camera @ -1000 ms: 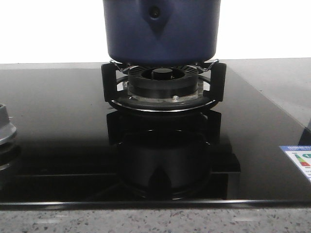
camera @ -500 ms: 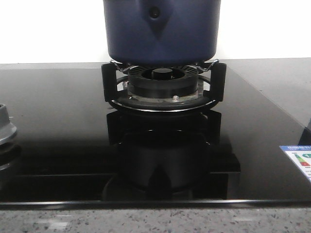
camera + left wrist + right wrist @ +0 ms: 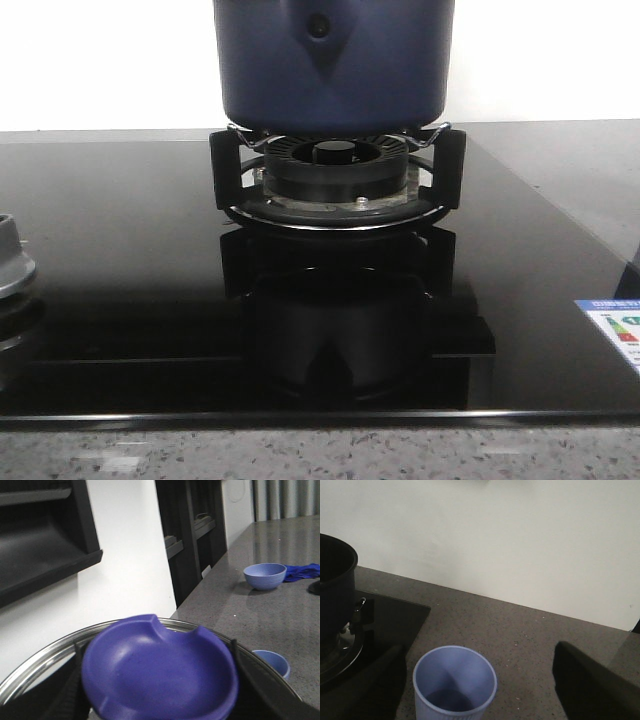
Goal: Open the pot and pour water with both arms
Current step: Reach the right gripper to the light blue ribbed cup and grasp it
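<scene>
The dark navy-blue pot [image 3: 333, 62] stands on the black burner grate [image 3: 336, 180] of the glass hob; no arm shows in the front view. In the left wrist view my left gripper [image 3: 157, 680] is shut on the purple-blue knob [image 3: 160, 672] of the steel-rimmed lid [image 3: 35, 667], held in the air away from the pot. In the right wrist view my right gripper [image 3: 477, 680] is open, with a light blue ribbed cup [image 3: 455, 685] on the counter between its fingers, nearer one finger [image 3: 370, 680]. The pot's open rim [image 3: 335, 580] shows beside it.
A grey burner cap [image 3: 12, 262] sits at the hob's left edge and an energy label [image 3: 615, 332] at its right. In the left wrist view a blue bowl [image 3: 265, 575], a blue cloth [image 3: 302, 571] and another blue vessel [image 3: 274, 662] lie on the grey counter.
</scene>
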Available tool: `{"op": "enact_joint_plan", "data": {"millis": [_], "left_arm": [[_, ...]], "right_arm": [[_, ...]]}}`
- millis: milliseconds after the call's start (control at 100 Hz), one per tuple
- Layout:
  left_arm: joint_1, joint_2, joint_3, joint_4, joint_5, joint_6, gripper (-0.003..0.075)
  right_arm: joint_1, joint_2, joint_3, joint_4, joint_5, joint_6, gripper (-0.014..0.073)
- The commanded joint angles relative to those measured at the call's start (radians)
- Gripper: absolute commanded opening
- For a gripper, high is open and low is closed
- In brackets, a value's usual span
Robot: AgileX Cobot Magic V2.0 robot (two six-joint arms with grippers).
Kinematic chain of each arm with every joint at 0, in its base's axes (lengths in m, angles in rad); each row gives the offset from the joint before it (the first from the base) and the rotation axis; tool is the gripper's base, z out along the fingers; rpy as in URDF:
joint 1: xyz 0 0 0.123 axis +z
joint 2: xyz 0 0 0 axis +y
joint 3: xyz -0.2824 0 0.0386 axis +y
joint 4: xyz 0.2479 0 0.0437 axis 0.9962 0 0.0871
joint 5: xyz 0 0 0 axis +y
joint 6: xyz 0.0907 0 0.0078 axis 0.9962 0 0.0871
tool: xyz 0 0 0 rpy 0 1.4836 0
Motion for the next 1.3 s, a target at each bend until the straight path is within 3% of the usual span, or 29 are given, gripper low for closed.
{"op": "enact_joint_plan", "data": {"millis": [0, 190, 430, 700, 1000, 1290], "left_arm": [[0.001, -0.046, -0.036, -0.073, 0.004, -0.013, 0.0206], [0.001, -0.051, -0.036, -0.074, 0.008, -0.035, 0.0206], [0.001, -0.051, -0.033, -0.072, 0.011, -0.051, 0.0206], [0.001, -0.051, -0.033, -0.072, 0.011, -0.056, 0.0206], [0.001, -0.051, -0.033, -0.072, 0.017, -0.056, 0.0206], [0.001, -0.051, -0.033, -0.072, 0.019, -0.056, 0.0206]], "right_arm": [[0.001, 0.03, -0.006, -0.004, -0.067, -0.009, 0.0545], [0.001, 0.081, 0.086, 0.028, -0.081, -0.009, 0.0545], [0.001, 0.091, 0.193, 0.214, -0.243, -0.009, 0.0545], [0.001, 0.099, 0.218, 0.214, -0.318, -0.009, 0.0545], [0.001, 0.145, 0.224, 0.249, -0.228, -0.009, 0.0575], [0.005, 0.191, 0.224, 0.264, -0.291, -0.011, 0.0605]]}}
